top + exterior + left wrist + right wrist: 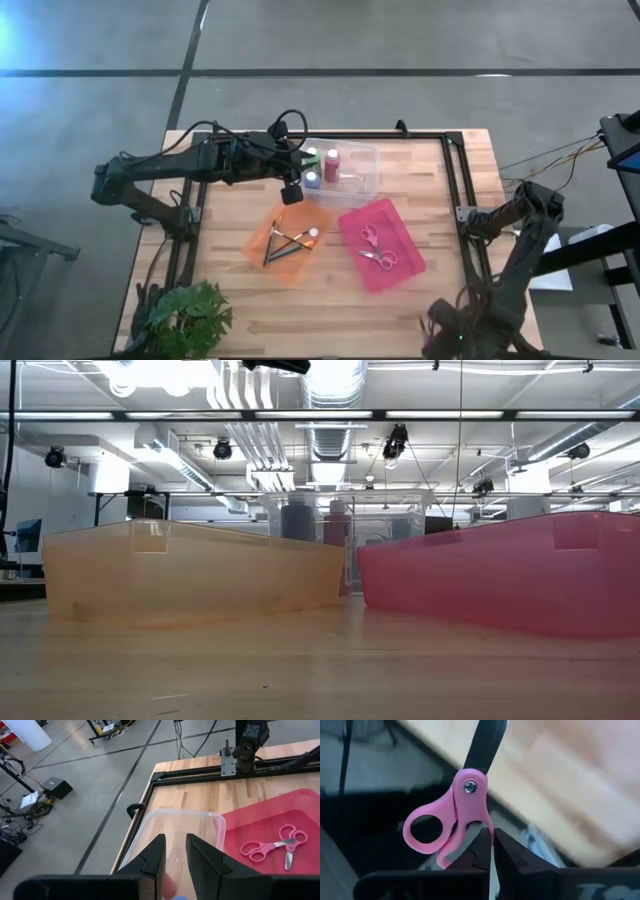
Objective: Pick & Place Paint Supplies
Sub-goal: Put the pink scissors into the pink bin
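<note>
Three paint bottles, green, pink-red and blue, stand upright in a clear bin at the table's far side. Several thin paintbrushes lie crossed on the floor of an orange tray. My left gripper hovers open above the clear bin's left end, by the bottles, touching nothing. My right gripper hangs off the table's near right corner, shut on a pair of pink scissors. My right gripper pinches the pink scissors by the handle, just below the pivot screw. One finger loop sticks out to one side of the fingers. The dark blade points away beyond the fingertips. The scissors are lifted clear of the table.
A pink tray to the right of the orange tray holds two more pink scissors. A potted green plant sits at the near left corner. A black frame runs along the far and right table edges.
</note>
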Robot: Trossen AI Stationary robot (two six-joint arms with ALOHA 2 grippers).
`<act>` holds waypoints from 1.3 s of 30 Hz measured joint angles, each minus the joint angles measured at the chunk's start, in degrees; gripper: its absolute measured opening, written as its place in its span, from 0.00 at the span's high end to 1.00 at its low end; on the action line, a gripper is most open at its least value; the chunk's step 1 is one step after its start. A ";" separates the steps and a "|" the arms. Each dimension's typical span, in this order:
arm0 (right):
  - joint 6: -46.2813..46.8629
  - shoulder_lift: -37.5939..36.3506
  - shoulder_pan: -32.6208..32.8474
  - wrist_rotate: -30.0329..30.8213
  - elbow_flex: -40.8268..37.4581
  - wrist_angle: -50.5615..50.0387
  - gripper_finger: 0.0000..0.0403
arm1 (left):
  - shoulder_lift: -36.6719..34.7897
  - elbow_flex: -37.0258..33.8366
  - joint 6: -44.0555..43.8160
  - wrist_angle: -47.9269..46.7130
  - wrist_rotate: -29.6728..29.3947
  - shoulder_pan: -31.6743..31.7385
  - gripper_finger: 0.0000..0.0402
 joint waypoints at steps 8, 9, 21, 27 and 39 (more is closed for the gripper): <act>-10.33 -6.25 -11.90 9.95 -0.46 -14.09 0.98 | -0.04 -0.81 -2.07 -1.18 0.00 0.00 0.79; -13.02 -7.26 -14.29 10.67 -2.03 -13.88 0.98 | -0.04 -0.81 -2.22 -1.66 0.00 0.00 0.79; -48.14 -18.39 -40.38 3.73 -21.93 6.29 0.98 | -3.80 -0.83 -4.28 -10.75 0.03 -1.64 0.79; -54.45 -20.50 -43.86 -3.99 -26.39 6.39 0.98 | -5.64 -1.58 -9.34 -13.72 -0.02 -1.77 0.79; -56.34 -18.90 -46.56 -4.04 -27.72 5.87 0.98 | -6.69 -8.51 -19.19 -14.20 0.00 -2.81 0.79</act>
